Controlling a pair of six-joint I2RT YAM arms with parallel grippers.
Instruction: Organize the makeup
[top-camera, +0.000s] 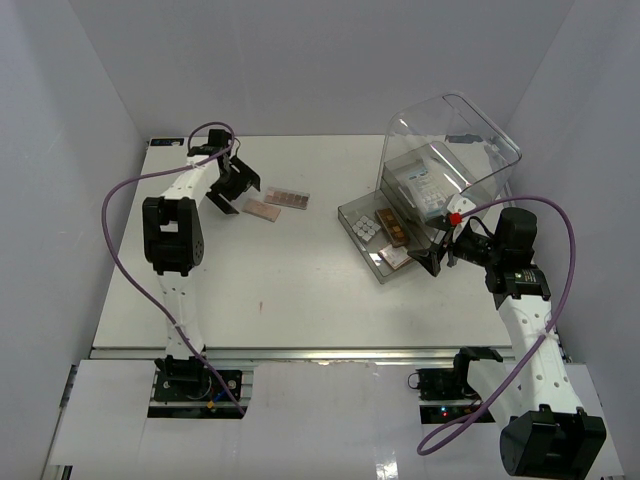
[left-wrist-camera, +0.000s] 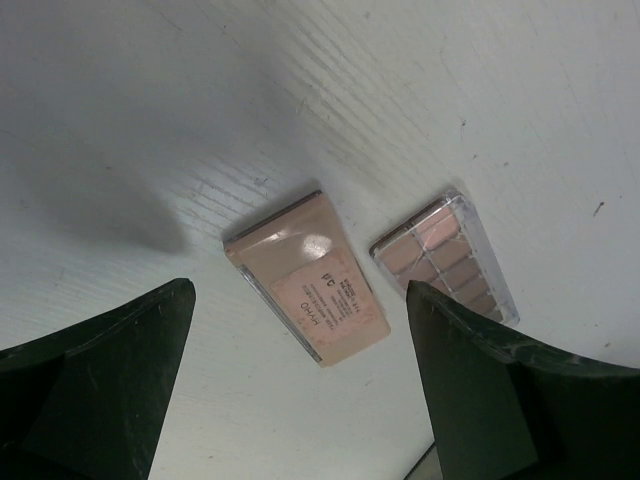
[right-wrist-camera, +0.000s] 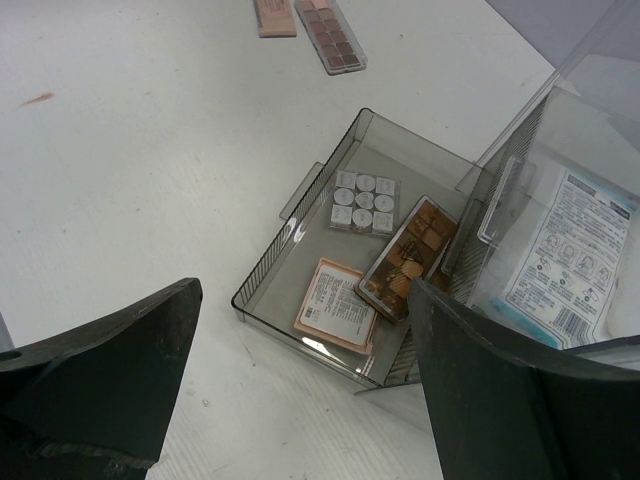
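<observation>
A pink rectangular compact (top-camera: 263, 210) and a brown-pink pan palette (top-camera: 287, 198) lie side by side on the table at the back left. My left gripper (top-camera: 240, 193) is open and empty, just left of them. In the left wrist view it (left-wrist-camera: 300, 292) hovers over the compact (left-wrist-camera: 305, 292), with the palette (left-wrist-camera: 445, 255) beside it. A grey drawer tray (right-wrist-camera: 290, 235) holds a silvery grid palette (right-wrist-camera: 365, 202), a brown palette (right-wrist-camera: 410, 255) and a pinkish square compact (right-wrist-camera: 337, 305). My right gripper (right-wrist-camera: 305, 288) is open and empty above the tray's near corner. I see no small dark-gold piece.
The large clear domed-lid box (top-camera: 450, 150) stands at the back right behind the tray (top-camera: 362, 250). A white-blue packet (right-wrist-camera: 565, 260) lies inside it. The right gripper (top-camera: 437, 252) is close to the box's front. A small red mark (right-wrist-camera: 38, 98) is on the table.
</observation>
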